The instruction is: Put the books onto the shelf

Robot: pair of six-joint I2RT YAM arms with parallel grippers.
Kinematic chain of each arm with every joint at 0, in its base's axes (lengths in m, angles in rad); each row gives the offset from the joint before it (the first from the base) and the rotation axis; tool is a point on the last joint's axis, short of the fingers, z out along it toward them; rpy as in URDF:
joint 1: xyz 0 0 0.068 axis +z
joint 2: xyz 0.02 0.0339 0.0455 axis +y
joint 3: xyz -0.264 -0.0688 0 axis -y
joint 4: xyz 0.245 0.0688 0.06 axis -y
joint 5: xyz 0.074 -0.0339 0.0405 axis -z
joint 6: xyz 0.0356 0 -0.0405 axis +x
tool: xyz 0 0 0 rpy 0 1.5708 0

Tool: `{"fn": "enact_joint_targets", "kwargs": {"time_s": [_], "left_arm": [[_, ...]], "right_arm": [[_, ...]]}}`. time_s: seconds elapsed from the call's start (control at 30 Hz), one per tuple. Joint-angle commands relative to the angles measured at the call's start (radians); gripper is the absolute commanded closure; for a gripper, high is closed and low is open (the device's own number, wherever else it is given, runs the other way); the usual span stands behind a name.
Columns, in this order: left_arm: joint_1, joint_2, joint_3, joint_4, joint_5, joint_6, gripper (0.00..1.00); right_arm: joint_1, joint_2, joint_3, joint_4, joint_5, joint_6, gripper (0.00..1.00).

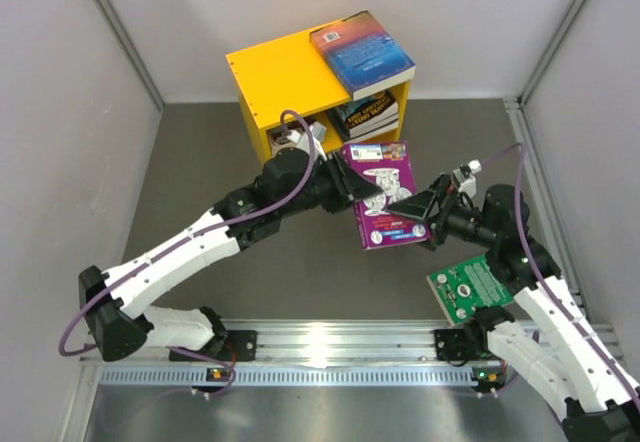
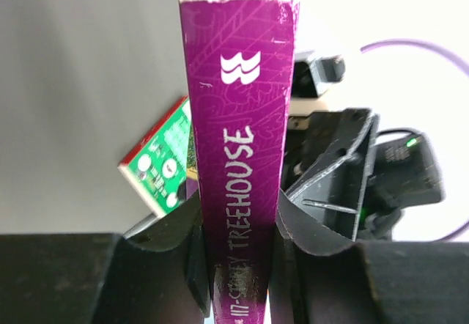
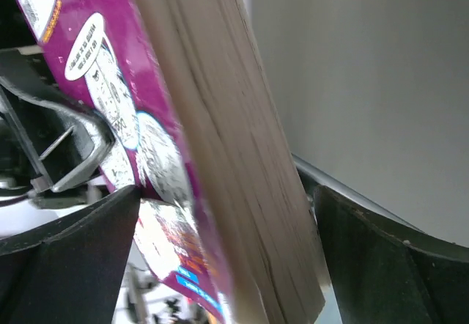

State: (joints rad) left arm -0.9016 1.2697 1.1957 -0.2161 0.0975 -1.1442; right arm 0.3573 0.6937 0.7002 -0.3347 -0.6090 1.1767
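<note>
The left gripper [image 2: 238,229] is clamped on the spine of a purple book [image 2: 238,82], one finger pressed to each side, so that in the left wrist view the spine runs straight up the middle of the frame with the word TREEHOUSE on it. Seen from above, that left gripper [image 1: 350,187] holds the purple book [image 1: 385,197] off the table, cover up, just right of the picture's centre. The right gripper [image 1: 425,207] sits at the book's opposite edge. In the right wrist view the right gripper [image 3: 227,207] has its jaws spread wide, one finger on each side of the page edge, and a sliver of background shows between the pages and the finger at the right, so it is open around the purple book [image 3: 110,82] rather than squeezing it. Further out, a green book [image 1: 475,287] lies on the grey table [image 1: 200,162] at the lower right, beside the right arm. The yellow shelf [image 1: 275,77] stands at the upper middle of the frame, with a blue book [image 1: 362,52] lying flat on the right part of its top and a few dark books [image 1: 365,117] stacked in its right compartment.
</note>
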Motion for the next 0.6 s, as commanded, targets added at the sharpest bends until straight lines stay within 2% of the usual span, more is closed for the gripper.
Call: {"fn": "enact_joint_targets", "kwargs": {"time_s": [0.0, 0.03, 0.1, 0.33, 0.57], "left_arm": [[0.006, -0.023, 0.122, 0.055, -0.055, 0.018, 1.0], [0.006, -0.01, 0.148, 0.06, -0.053, 0.015, 1.0], [0.007, -0.001, 0.168, 0.076, -0.055, -0.002, 1.0], [0.006, 0.005, 0.26, 0.084, -0.076, -0.008, 1.0], [0.006, -0.039, 0.242, 0.07, -0.13, -0.012, 1.0]], "right_arm": [[0.005, -0.043, -0.042, 0.142, -0.031, 0.183, 0.0], [0.008, -0.055, -0.053, 0.23, -0.022, 0.23, 0.0], [0.008, -0.077, -0.054, 0.261, -0.012, 0.303, 0.0], [0.009, -0.108, -0.027, 0.229, 0.008, 0.336, 0.0], [0.017, -0.128, -0.033, 0.267, 0.037, 0.402, 0.0]]}}
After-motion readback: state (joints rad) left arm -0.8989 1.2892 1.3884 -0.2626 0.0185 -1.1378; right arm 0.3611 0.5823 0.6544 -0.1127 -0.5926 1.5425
